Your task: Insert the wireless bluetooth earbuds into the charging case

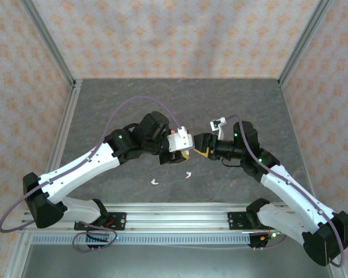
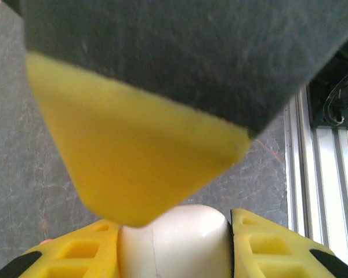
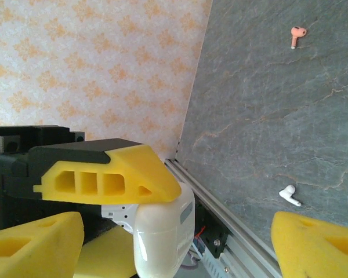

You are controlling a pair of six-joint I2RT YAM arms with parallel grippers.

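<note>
Grey marbled tabletop [image 1: 162, 98], matte, veined. Walls [image 1: 174, 35] on three sides: cream wallpaper with orange floral-diamond pattern. Aluminium corner posts [image 1: 49, 40] slant up at back corners. Slotted aluminium rail [image 1: 174, 211] runs along near table edge; perforated strip [image 1: 162, 238] just below it.

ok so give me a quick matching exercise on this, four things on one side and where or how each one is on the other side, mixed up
Things
1. white charging case
2. coral earbud
3. right gripper
4. table

States
a. grey and marbled
b. open, gripping nothing
c. clamped in the left gripper
d. lying loose on the table top

Pairs: 1-c, 2-d, 3-b, 4-a
</note>
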